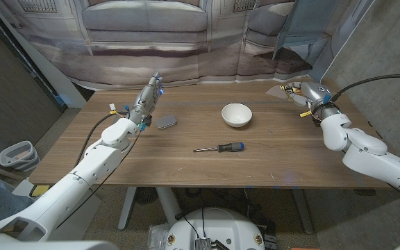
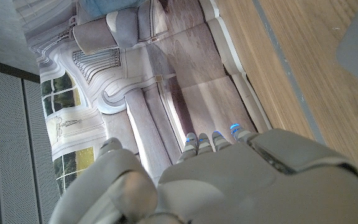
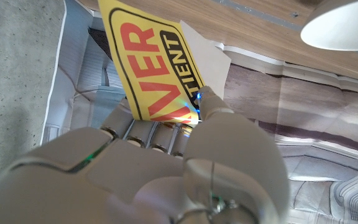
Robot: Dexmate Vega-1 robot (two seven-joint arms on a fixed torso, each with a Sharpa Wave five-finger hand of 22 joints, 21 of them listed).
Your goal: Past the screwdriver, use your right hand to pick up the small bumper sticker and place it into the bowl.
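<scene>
Bumper sticker [image 3: 157,59]: yellow with a black border, red capital letters and a black band carrying yellow letters; white backing shows at one edge. Only part of the wording can be read, since the hand covers the rest.
Sticker location: at the far right end of the bench [image 1: 186,167], lifted off the wood in the right hand; in the head view it shows as a small yellow bit among the fingers [image 1: 303,89].
Right hand [image 3: 166,168]: part open, holding the bumper sticker, thumb pressed on its face with the fingers behind it; seen in the head view near the far right corner [image 1: 310,93].
Left hand [image 1: 148,97]: raised above the far left part of the bench, fingers straight and close together, grasping nothing; its palm side shows in the left wrist view [image 2: 229,180].
Bowl [image 1: 236,114]: white, round, upright, standing past the middle of the bench, well apart from the right hand; its rim shows in the right wrist view [image 3: 344,25].
Screwdriver [image 1: 221,148]: black and blue handle, lying flat on the bench nearer than the bowl.
Grey block [image 1: 166,122]: small, flat, lying just beside the left hand.
</scene>
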